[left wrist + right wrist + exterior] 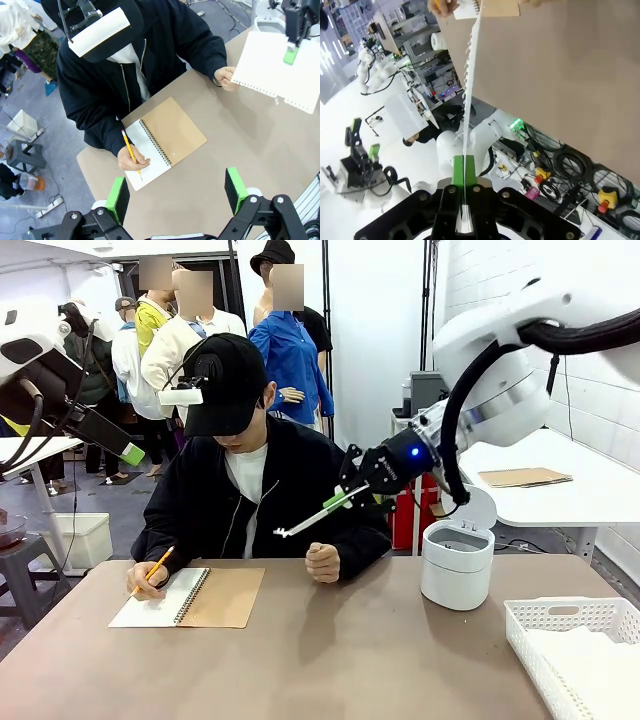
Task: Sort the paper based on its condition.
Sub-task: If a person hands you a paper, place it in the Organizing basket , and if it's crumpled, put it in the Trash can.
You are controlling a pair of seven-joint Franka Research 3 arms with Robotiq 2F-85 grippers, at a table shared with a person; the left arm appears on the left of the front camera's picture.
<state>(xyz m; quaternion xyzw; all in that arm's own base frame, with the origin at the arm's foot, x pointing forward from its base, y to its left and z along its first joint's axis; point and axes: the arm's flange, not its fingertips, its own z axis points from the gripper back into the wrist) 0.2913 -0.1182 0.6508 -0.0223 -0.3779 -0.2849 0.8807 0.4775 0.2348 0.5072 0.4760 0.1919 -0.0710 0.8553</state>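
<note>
I am pinching a thin white torn-edged paper sheet (275, 70) flat between my right gripper's (345, 499) closed fingers; it seems light and floppy. My left gripper (176, 195) is hanging open, empty.

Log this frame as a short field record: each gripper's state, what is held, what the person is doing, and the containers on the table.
right gripper: shut on the thin white torn-edged paper sheet, held above the table
left gripper: open, holding nothing, above the brown table
person: one hand writing with a yellow pencil in the spiral-bound notebook
containers: white round lidded bin, lid up; white plastic basket
</note>
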